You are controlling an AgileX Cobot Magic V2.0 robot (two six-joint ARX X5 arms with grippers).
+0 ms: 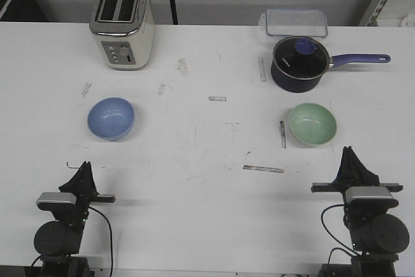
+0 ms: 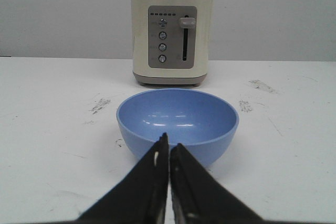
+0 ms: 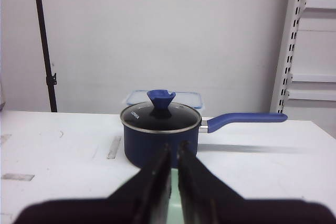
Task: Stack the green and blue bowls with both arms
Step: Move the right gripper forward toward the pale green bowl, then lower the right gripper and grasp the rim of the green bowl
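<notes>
The blue bowl (image 1: 111,118) sits upright and empty on the left of the white table, in front of the toaster. In the left wrist view the blue bowl (image 2: 177,121) is just beyond my fingertips. The green bowl (image 1: 312,123) sits upright on the right, in front of the saucepan. In the right wrist view only a pale green strip of it (image 3: 175,203) shows between my fingers. My left gripper (image 1: 82,168) (image 2: 169,141) is shut and empty, near the front edge. My right gripper (image 1: 349,152) (image 3: 174,148) is shut and empty, just short of the green bowl.
A cream toaster (image 1: 122,24) (image 2: 171,35) stands at the back left. A dark navy saucepan with glass lid (image 1: 298,63) (image 3: 160,129) has its handle (image 1: 360,60) pointing right. A clear lidded box (image 1: 296,22) lies behind it. Tape strips (image 1: 263,168) mark the table.
</notes>
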